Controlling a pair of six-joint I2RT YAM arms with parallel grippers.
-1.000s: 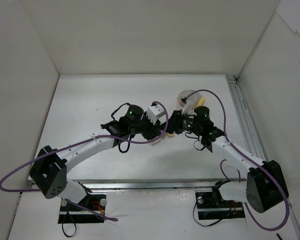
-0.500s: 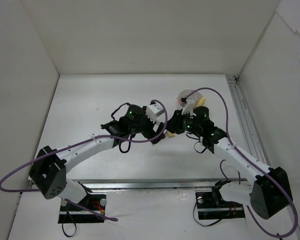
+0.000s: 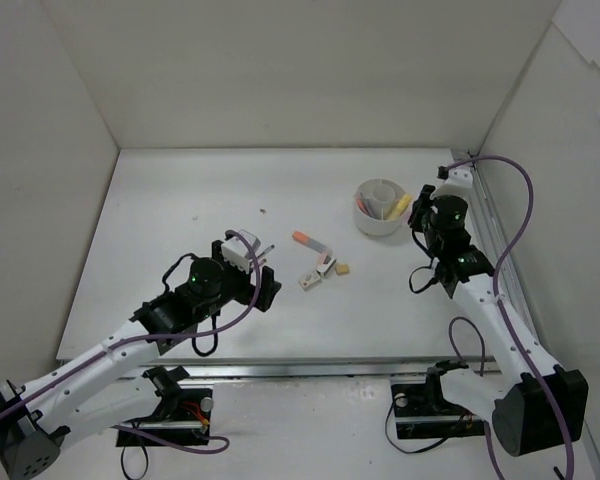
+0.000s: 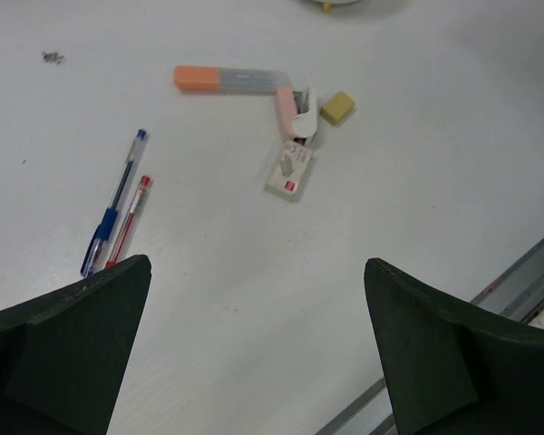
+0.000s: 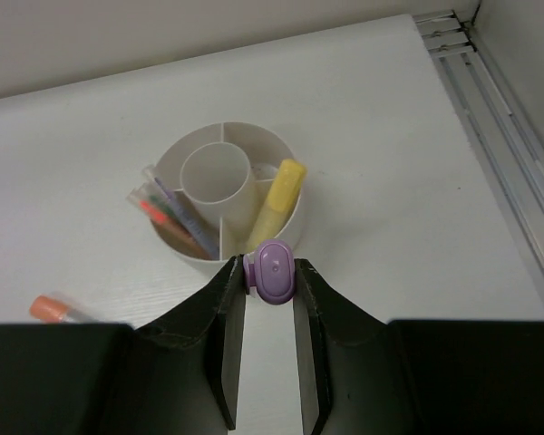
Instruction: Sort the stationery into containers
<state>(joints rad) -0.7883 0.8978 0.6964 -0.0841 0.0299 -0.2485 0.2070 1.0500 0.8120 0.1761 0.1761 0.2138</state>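
Observation:
My right gripper (image 5: 268, 265) is shut on a purple marker (image 5: 274, 270), held end-on just in front of the round white dish (image 5: 290, 163), which is the container (image 3: 380, 222). Its compartments hold a yellow marker (image 5: 276, 204) and thin pens (image 5: 168, 213). My left gripper (image 4: 257, 263) stands open over bare table, nothing between its fingers. Beyond it lie an orange marker (image 4: 227, 79), a pink-and-white stapler (image 4: 286, 107), a tan eraser (image 4: 337, 107), a white eraser (image 4: 290, 172), a blue pen (image 4: 116, 204) and a red pen (image 4: 131, 217).
White walls enclose the table on three sides. A metal rail (image 3: 490, 240) runs along the right edge and another (image 3: 310, 370) along the near edge. A small dark speck (image 3: 262, 211) lies at the centre left.
Both grippers were close together over the middle of the table. The left one has opened and drawn back to the near left; the right one has swung right to the dish.

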